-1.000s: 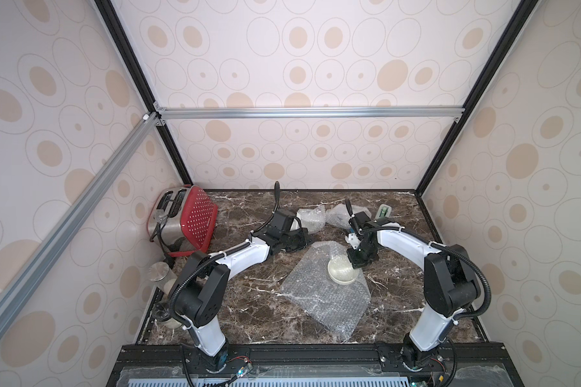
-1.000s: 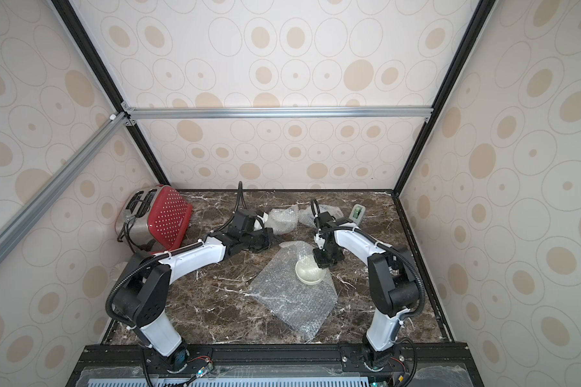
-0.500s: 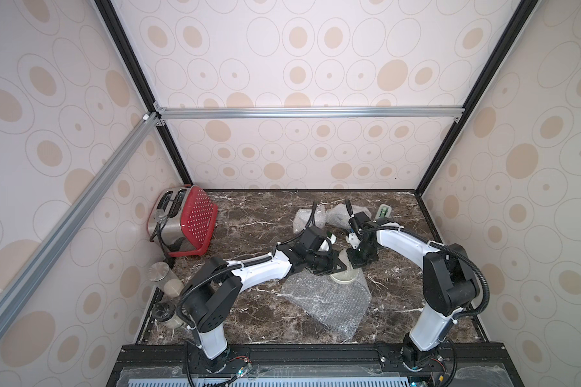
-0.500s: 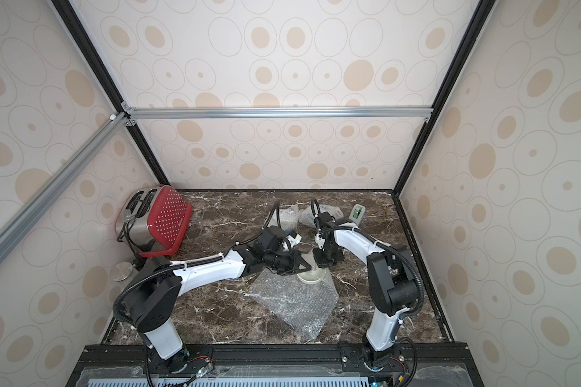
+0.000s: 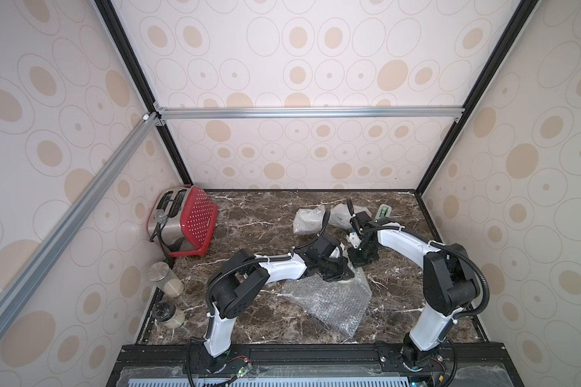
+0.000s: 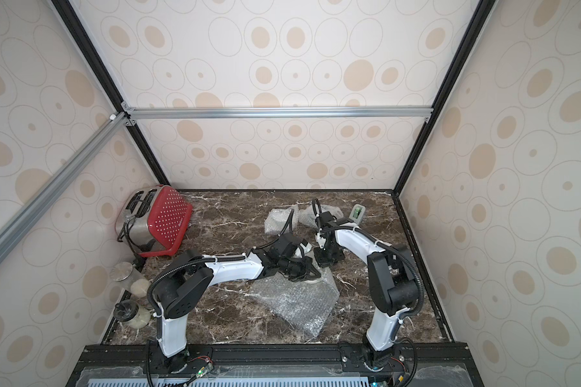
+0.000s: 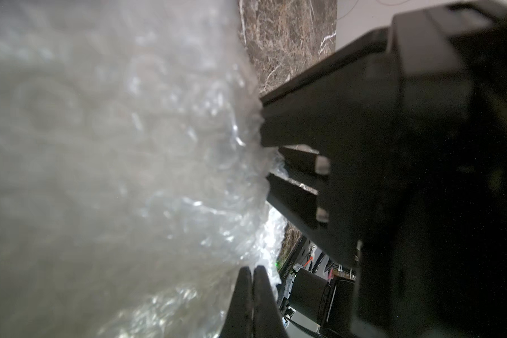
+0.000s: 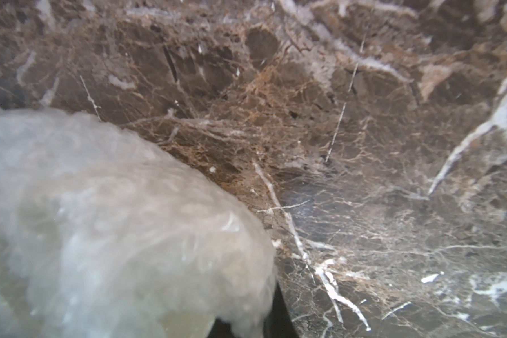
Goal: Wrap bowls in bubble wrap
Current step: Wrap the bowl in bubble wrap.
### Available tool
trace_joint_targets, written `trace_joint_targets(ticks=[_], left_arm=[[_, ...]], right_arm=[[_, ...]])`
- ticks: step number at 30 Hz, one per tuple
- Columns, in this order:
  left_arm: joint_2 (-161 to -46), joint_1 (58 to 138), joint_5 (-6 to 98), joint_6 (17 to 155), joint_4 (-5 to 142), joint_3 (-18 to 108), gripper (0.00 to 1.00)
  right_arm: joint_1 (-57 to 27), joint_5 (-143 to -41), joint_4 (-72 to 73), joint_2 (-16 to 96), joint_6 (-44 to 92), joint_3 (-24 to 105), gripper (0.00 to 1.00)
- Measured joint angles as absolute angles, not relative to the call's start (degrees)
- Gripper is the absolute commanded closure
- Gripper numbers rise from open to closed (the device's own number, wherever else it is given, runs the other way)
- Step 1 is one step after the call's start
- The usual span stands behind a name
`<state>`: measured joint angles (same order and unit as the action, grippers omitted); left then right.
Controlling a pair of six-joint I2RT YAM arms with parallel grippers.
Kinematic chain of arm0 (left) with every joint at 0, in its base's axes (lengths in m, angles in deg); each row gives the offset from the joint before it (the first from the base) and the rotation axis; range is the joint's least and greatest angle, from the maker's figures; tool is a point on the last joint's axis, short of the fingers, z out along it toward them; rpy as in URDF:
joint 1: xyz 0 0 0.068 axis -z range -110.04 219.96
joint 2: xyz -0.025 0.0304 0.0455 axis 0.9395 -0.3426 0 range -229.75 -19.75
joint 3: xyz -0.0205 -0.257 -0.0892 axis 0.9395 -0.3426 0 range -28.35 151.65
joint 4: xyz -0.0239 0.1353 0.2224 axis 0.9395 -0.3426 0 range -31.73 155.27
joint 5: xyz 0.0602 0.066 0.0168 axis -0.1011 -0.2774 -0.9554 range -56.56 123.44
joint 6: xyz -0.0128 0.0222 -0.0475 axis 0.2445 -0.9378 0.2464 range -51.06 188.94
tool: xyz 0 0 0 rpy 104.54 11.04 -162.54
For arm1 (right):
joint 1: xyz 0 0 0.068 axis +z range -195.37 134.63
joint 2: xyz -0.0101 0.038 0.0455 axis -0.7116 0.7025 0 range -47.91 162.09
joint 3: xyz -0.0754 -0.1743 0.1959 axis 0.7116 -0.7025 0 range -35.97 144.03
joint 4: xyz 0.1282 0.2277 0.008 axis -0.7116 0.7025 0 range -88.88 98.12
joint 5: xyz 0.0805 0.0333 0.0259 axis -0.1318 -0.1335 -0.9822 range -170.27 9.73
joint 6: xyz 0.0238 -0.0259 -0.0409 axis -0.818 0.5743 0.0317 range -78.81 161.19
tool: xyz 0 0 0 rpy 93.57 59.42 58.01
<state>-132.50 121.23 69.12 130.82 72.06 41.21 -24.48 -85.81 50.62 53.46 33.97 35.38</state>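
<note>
I look into a small booth. The back wall [image 5: 299, 67], the left wall [image 5: 31, 134] and the right wall [image 5: 534, 167] all have pale paper with tan dots and thin rings. Two black posts [image 5: 128, 67] go up the back corners. One silver bar [image 5: 309, 112] runs across the back, and another silver bar [image 5: 71, 214] slants along the left side. The counter [image 5: 259, 311] is dark brown stone with white cracks. A red toaster [image 5: 185, 222] sits in its back left corner. Two glass jars [image 5: 166, 279] sit at its left edge. The light is soft and even.
</note>
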Motion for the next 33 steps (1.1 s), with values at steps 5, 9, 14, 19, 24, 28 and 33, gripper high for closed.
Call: trace_joint_targets(ticks=[5, 9, 14, 19, 24, 28, 33], left_arm=[[-133.01, 121.23, 69.12, 130.82, 72.56, 41.21, 1.0], [-133.66, 121.25, 69.12, 130.82, 72.6, 41.21, 1.0], [-134.84, 121.12, 68.88, 130.8, 72.52, 41.21, 1.0], [-134.89, 121.01, 68.64, 130.61, 72.41, 41.23, 1.0], [-134.89, 120.97, 68.4, 130.43, 71.99, 41.23, 1.0], [-134.89, 120.97, 68.29, 130.23, 71.71, 41.34, 1.0], [-134.86, 120.97, 68.2, 130.17, 71.49, 41.34, 1.0]], right_arm=[[-25.23, -86.51, 50.49, 53.35, 33.95, 34.95, 0.84], [-26.8, -89.83, 50.18, 52.1, 33.2, 34.75, 0.66], [-28.79, -94.18, 50.07, 48.54, 33.11, 34.75, 0.63], [-31.26, -96.48, 50.97, 46.48, 33.11, 34.75, 0.61], [-33.34, -99.8, 50.01, 44.08, 33.64, 34.25, 0.53], [-33.25, -103.03, 48.04, 44.45, 33.97, 33.74, 0.5], [-33.23, -105.59, 45.9, 47.82, 34.47, 33.18, 0.49]])
